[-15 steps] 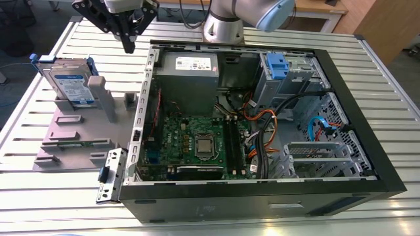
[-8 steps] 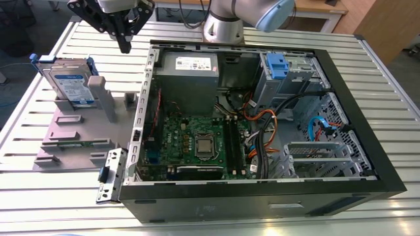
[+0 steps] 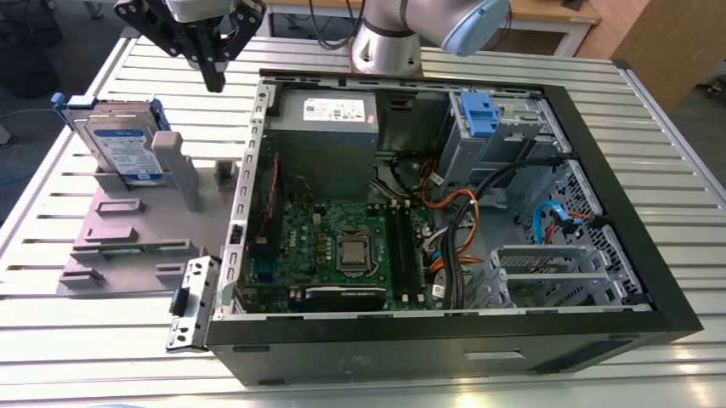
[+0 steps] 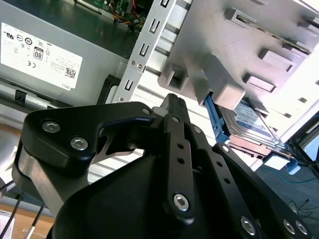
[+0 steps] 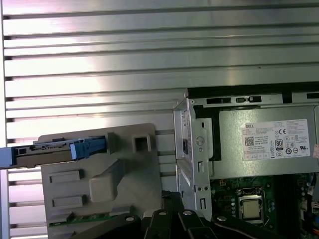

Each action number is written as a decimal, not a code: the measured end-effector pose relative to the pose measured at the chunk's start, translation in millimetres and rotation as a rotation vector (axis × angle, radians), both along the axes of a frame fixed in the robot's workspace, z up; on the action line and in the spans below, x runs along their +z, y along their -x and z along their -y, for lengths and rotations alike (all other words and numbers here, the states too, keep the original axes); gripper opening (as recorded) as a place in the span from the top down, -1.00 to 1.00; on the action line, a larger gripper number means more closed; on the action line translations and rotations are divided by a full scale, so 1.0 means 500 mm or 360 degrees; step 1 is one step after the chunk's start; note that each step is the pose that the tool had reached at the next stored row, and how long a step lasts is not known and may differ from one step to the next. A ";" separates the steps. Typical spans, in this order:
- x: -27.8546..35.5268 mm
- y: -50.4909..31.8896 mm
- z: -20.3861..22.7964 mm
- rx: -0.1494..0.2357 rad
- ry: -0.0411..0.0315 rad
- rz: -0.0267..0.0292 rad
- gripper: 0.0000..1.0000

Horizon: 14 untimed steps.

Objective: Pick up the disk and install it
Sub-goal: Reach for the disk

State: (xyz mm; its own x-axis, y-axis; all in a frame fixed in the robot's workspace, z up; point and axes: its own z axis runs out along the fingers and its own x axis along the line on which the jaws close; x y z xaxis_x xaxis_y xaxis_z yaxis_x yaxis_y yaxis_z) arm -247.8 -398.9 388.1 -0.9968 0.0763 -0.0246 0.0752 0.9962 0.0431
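Slatted metal counter [image 3: 114, 331] carries an open PC case [image 3: 454, 353] lying on its side, with a grey holder [image 3: 125, 229] just beside it on the exterior view's left.

Inside the case:
- grey power-supply box [image 3: 326, 127] w/ white sticker at the far end
- motherboard [image 3: 340, 246] on the floor
- orange and black cables [image 3: 454, 221] running beside it
- small blue latch [image 3: 477, 115] at the drive bay in the far corner, on the exterior view's right

The disk [image 3: 119, 144] is outside the case. It stands tilted on edge in the holder's slot, label showing, blue rails along its sides. In the second wrist view the disk [image 4: 249, 122] shows behind the holder's block.

The gripper [image 3: 213, 81] hangs above the counter near the case's far corner, between holder and case and apart from the disk. In the second wrist view the gripper [image 4: 174, 102] has its fingers pressed together w/ nothing between them.
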 end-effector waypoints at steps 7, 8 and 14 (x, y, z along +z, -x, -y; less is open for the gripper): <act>0.000 0.003 0.0000 0.0000 0.0000 0.00000 0.79; 0.000 0.003 0.0000 0.0000 0.0000 0.00000 0.79; 0.000 0.006 0.0000 0.0000 0.0000 0.00000 0.79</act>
